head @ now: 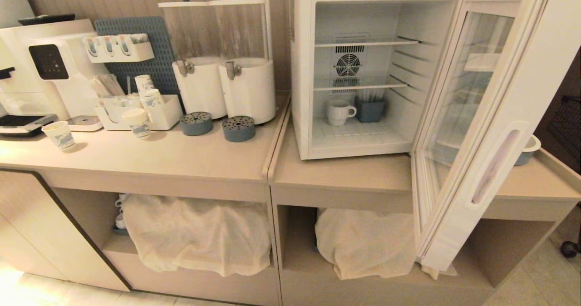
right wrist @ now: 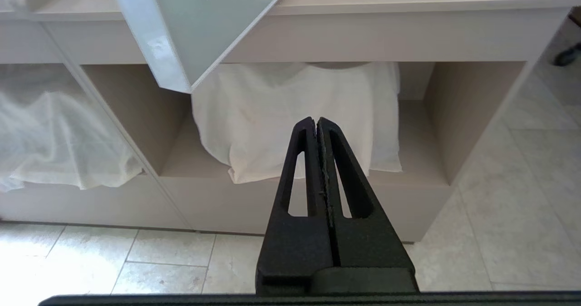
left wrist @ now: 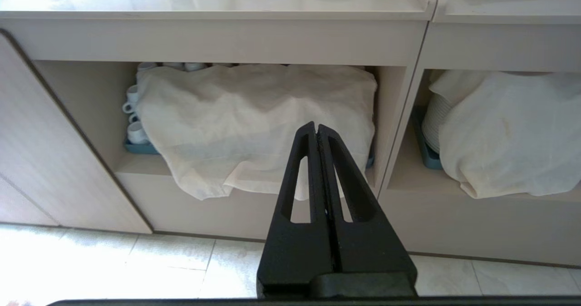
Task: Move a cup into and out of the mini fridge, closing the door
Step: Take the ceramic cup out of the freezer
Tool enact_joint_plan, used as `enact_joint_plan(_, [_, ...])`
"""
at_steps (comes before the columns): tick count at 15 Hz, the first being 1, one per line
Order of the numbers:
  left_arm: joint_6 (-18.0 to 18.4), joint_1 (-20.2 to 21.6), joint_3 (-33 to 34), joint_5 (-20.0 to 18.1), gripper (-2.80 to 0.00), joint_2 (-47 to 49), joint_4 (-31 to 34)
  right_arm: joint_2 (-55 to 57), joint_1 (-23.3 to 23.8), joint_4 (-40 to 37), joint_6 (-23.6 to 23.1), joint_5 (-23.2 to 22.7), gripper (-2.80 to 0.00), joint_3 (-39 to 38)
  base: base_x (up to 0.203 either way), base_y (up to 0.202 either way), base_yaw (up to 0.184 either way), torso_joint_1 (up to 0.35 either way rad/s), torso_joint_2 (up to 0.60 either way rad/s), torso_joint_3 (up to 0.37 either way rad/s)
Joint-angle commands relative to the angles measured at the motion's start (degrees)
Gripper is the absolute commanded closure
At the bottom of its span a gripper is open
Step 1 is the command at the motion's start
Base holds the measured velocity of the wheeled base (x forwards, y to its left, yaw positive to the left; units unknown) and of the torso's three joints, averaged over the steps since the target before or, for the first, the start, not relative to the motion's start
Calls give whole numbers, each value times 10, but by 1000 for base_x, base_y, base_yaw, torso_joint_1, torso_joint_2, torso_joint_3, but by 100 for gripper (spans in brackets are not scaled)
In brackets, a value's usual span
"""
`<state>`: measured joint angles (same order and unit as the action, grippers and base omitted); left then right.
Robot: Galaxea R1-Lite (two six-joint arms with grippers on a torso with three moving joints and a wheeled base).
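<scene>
White cup (head: 338,112) upright in mini fridge (head: 304,70) (handle rightward).

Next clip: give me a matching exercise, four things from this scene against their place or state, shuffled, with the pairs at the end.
Things
1. cup
2. door
3. left gripper
4. paper cup

Place or state
A. swung wide open
B. on the counter by the coffee machine
C. on the fridge floor, beside a blue-grey box
D. shut and empty, down in front of the cloth-covered lower shelf

Pairs: 1-C, 2-A, 3-D, 4-B
</scene>
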<state>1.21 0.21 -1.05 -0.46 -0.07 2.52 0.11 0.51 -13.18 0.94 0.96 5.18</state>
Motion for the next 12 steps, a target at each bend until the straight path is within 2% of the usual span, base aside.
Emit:
enact_joint_plan(1, [0, 0, 0, 0, 0, 1, 0, 1, -1, 0, 0, 0, 0, 0, 0, 0, 0, 0, 0, 0])
enact_joint_plan(4, [2, 0, 0, 0, 0, 1, 0, 1, -1, 0, 0, 0, 0, 0, 2, 82, -1, 0, -2, 0])
enact_joint_plan(12, [-1, 0, 0, 1, 0, 1, 0, 1, -1, -1, 0, 0, 0, 0, 0, 193, 1, 1, 2, 2])
